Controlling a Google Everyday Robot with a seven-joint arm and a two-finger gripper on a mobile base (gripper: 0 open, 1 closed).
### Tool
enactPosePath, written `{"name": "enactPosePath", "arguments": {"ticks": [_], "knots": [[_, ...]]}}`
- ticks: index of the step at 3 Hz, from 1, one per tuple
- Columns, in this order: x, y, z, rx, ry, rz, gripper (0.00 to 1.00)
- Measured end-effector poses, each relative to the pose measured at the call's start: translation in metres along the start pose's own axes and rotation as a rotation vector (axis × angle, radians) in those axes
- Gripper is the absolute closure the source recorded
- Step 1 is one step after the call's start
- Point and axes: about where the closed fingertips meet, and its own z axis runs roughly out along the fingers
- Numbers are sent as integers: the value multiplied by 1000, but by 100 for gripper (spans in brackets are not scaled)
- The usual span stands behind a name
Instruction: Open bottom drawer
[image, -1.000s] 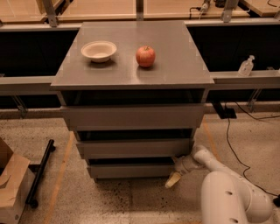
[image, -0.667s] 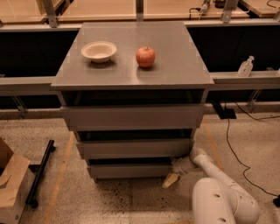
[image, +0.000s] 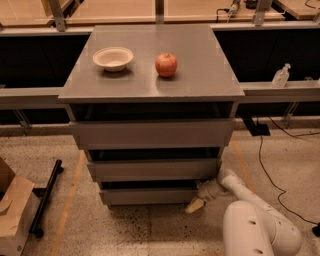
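The bottom drawer (image: 147, 195) is the lowest, narrowest grey flat front of the three-drawer grey cabinet (image: 150, 135). It stands out a little from the cabinet body, with a dark gap above it. My gripper (image: 199, 199) is low at the drawer's right end, reaching in from my white arm (image: 250, 220) at the lower right. One pale fingertip (image: 194, 205) shows in front of the drawer's right corner; the other finger is hidden behind the front.
A white bowl (image: 113, 58) and a red apple (image: 166, 64) sit on the cabinet top. A cardboard box (image: 12, 215) and a black bar (image: 45, 197) lie on the floor at left. Cables (image: 265, 165) run across the floor at right. A bottle (image: 281, 76) stands on the right ledge.
The camera has not come closer to the cabinet. My gripper has shifted slightly left along the bottom drawer's right end. The drawer looks the same.
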Motion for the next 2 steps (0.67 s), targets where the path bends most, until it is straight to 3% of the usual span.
{"name": "enactPosePath", "arguments": {"ticks": [2], "knots": [[-6, 1, -8, 0, 0, 0, 64]]}}
